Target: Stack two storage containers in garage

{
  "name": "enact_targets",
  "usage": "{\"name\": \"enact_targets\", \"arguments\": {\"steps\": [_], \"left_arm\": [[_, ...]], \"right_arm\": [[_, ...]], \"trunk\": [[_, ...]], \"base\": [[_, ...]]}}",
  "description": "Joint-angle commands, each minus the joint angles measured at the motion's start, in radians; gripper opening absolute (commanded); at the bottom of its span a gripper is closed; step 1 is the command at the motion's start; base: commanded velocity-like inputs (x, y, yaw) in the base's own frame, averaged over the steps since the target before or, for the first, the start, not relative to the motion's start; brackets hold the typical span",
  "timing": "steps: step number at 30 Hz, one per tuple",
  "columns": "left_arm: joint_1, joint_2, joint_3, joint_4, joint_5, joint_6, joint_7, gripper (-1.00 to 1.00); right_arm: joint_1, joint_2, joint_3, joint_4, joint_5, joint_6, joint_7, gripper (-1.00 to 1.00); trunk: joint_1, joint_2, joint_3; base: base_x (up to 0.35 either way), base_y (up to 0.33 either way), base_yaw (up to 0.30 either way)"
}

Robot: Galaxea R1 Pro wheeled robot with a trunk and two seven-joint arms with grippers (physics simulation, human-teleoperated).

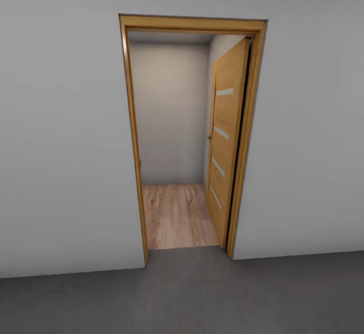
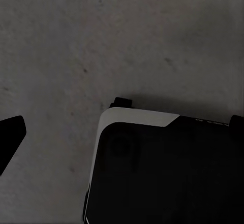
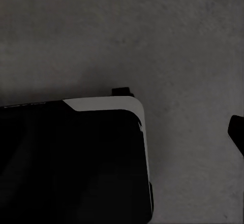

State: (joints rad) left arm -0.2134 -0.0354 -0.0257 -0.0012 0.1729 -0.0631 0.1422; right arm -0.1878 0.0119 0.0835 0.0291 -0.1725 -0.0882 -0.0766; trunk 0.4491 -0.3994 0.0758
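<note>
Grey concrete floor underfoot, mottled, running to a white-grey wall. Ahead: orange-wood door with four glass slits, swung inward, light wood plank floor beyond. Both wrist views look down on concrete past the robot's black-and-white base. Pincer states: cannot tell, left or right.

no readable txt, labels, nos. or signs anywhere

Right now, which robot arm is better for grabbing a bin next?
Neither left nor right yet. Both wrist views look down at grey floor beside the robot's dark base. Ahead, the open door leads onto wood flooring.
</note>
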Motion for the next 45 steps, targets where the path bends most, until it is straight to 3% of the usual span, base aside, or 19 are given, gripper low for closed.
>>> {"name": "enact_targets", "arguments": {"steps": [1,45], "left_arm": [[0.0,-0.001,-0.003,0.001,0.008,-0.004,0.002,1.0],[0.0,-0.001,-0.003,0.001,0.008,-0.003,0.002,1.0]], "right_arm": [[-0.001,0.0,0.009,0.003,-0.01,-0.006,-0.002,1.0],[-0.001,0.0,0.01,0.003,-0.009,-0.011,-0.002,1.0]], "trunk": [[0.001,-0.001,0.0],[0.001,-0.001,0.0]], "base": [[0.319,-0.015,0.268],[0.315,-0.145,0.024]]}}
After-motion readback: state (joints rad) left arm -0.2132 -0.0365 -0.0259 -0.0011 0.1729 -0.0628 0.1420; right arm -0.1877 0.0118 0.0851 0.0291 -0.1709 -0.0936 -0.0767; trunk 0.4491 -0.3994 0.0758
